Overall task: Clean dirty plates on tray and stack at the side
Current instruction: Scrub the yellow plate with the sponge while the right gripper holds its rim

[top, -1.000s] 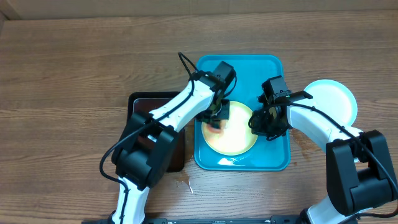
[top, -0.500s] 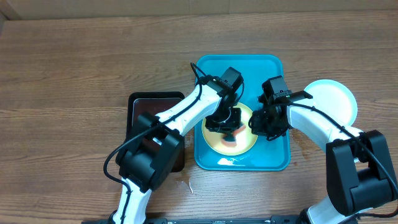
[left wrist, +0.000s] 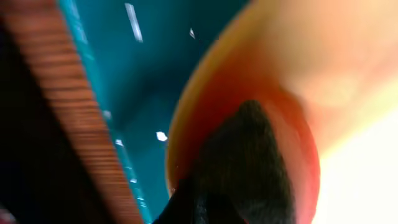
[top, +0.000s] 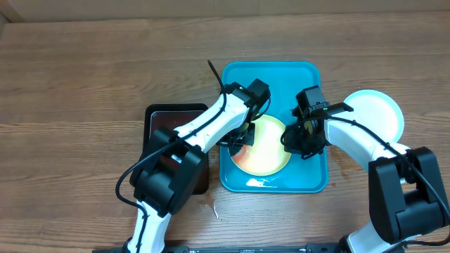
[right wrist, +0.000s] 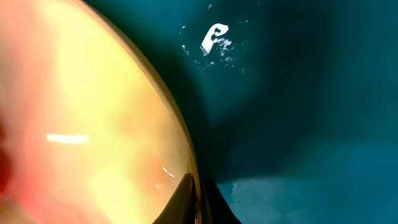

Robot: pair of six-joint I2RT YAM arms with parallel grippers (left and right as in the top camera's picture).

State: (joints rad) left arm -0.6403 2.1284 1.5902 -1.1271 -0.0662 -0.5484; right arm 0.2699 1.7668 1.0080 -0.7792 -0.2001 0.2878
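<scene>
A pale yellow-green plate (top: 268, 149) lies in the turquoise tray (top: 271, 74), with a red-orange and dark sponge on its left edge. My left gripper (top: 241, 139) is over that edge, shut on the sponge (left wrist: 244, 163) that presses on the plate; the plate (left wrist: 348, 93) and tray (left wrist: 143, 81) are blurred there. My right gripper (top: 296, 140) is shut on the plate's right rim, with both fingertips (right wrist: 198, 202) pinching the rim of the plate (right wrist: 81, 124) above the tray floor (right wrist: 298, 93). A pale blue-white plate (top: 377, 112) lies on the table to the right of the tray.
A black tray (top: 163, 116) of dark liquid sits left of the turquoise tray, partly under my left arm. A wet glint (top: 259, 182) shows on the turquoise tray's near end. Small crumbs (top: 211, 208) lie on the wooden table (top: 84, 84).
My left gripper swept with the sponge from the plate's left edge to its middle and back to the left edge. The right gripper has held still on the rim.
</scene>
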